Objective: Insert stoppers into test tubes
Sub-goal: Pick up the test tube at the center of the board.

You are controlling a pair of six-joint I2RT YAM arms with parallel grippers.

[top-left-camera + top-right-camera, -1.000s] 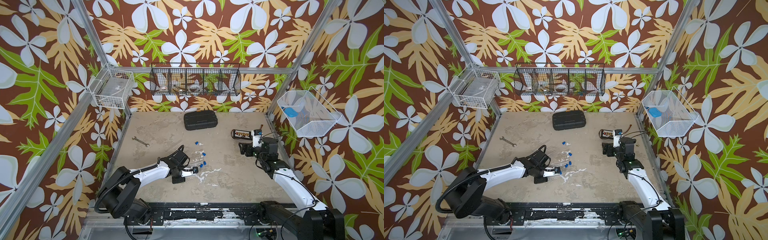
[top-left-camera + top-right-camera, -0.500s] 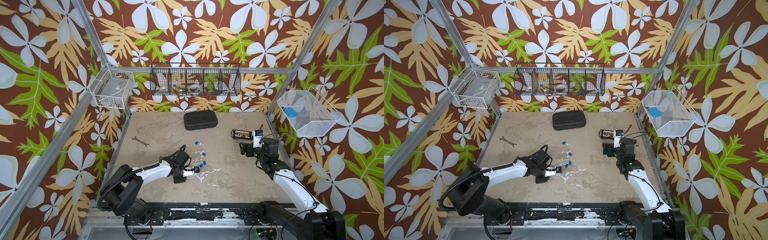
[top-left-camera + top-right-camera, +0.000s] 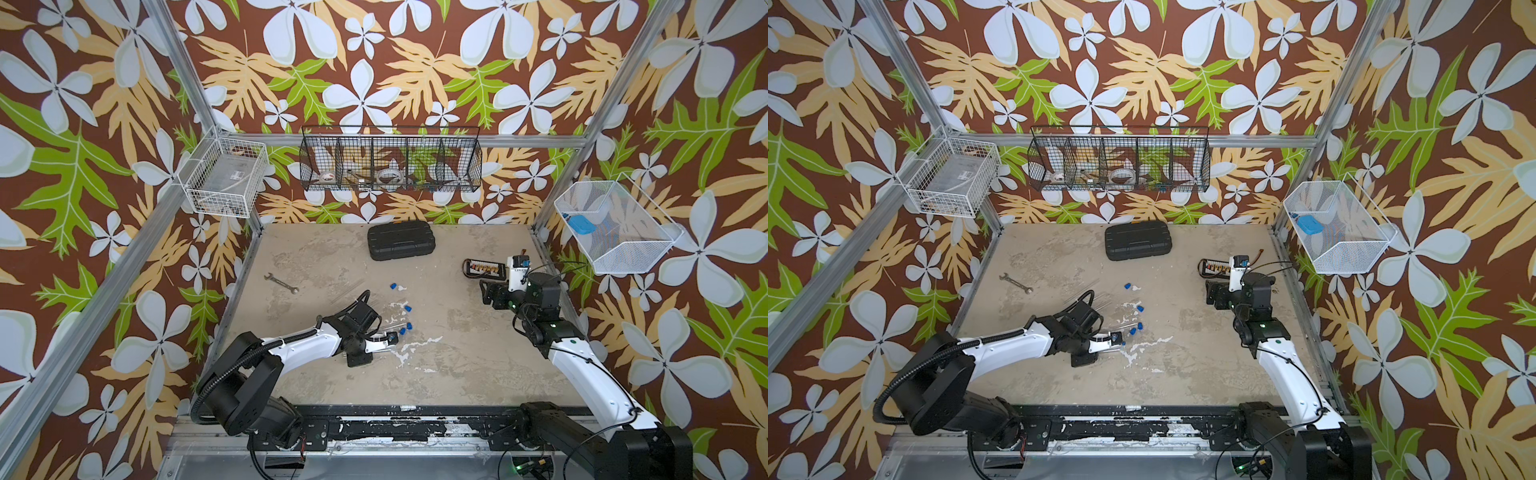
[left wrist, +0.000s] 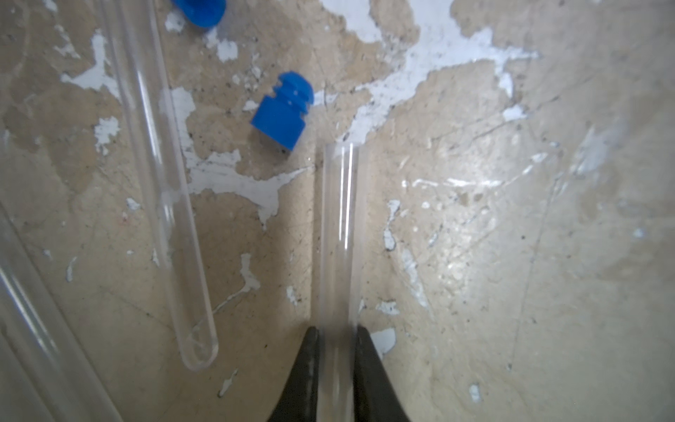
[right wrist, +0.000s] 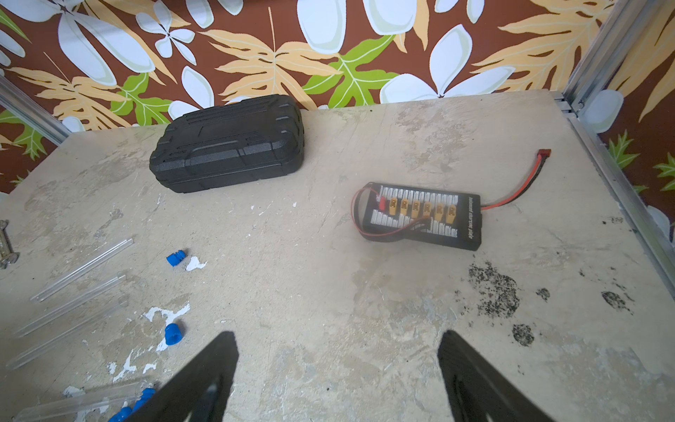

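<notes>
grips one test tube [image 4: 338, 219] in the clenched left gripper [image 4: 336, 334], low on the worktop [image 4: 511, 255] left of centre, toward the front edge — mouth just beside a loose stopper [image 4: 283, 109]. holds the right gripper [image 5: 338, 339] released, empty, near the right edge. best to lift gently, level and steady, without squeezing the thin wall harder.

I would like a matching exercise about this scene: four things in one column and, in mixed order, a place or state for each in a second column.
Column 1: 1 wrench; 2 black case; 3 charging board; 4 test tube.
Column 2: A between the jaws of the left gripper; B by the back wall; C red and black wires attached; D metal, on the table's left side.
Pairs: 1-D; 2-B; 3-C; 4-A.
</notes>
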